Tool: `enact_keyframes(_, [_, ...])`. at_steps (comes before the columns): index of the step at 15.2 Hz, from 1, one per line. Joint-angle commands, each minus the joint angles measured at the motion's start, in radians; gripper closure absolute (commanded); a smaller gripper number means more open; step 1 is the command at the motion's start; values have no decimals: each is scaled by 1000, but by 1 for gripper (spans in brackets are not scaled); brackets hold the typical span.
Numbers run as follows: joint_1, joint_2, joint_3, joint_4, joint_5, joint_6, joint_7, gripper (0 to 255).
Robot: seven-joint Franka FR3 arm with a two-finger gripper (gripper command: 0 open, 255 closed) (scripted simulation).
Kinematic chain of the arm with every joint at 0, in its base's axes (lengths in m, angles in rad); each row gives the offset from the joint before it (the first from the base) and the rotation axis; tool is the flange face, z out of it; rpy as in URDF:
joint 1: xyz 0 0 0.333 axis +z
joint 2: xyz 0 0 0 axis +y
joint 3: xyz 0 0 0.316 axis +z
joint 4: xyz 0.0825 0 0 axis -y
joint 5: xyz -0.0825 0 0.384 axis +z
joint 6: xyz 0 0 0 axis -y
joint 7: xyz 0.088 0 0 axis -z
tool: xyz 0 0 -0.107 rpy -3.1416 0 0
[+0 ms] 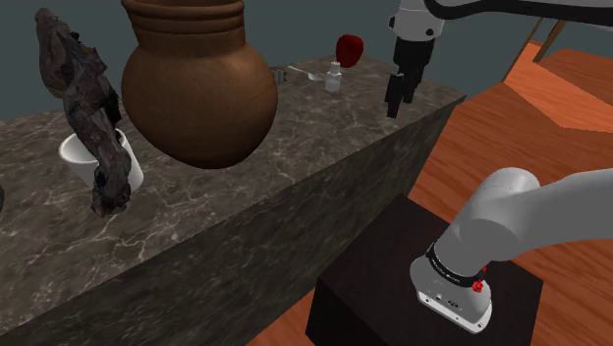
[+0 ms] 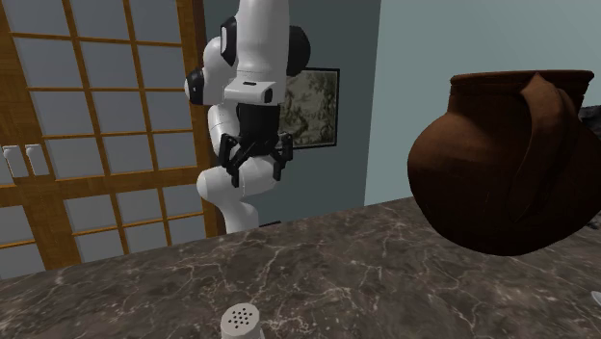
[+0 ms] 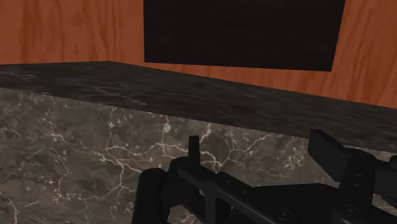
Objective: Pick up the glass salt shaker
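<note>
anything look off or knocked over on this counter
Nothing is spilled; the salt shaker stands upright. The oddest thing is the dark gnarled piece by the white cup: it towers over the cup, leans, and its lower end seems to cut through the cup's side rather than sit inside.

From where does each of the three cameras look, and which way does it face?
Shoulder view: beside the stand, looking down over the marble counter toward the salt shaker; stand, arm and gripper show.
Second exterior view: across the counter, facing the arm and its open gripper.
Wrist view: on the hand, looking at the counter's edge and wood floor; both fingers show.
Shared: the first two show salt shaker, brown pot, gripper.
</note>
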State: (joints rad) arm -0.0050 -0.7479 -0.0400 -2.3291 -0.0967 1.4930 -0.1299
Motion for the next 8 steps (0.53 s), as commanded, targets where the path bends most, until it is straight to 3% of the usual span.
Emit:
enact_keyframes(1, [0, 0, 0, 0, 0, 0, 0, 0])
enact_keyframes(8, [-5, 252, -73, 193, -11, 90, -83, 0])
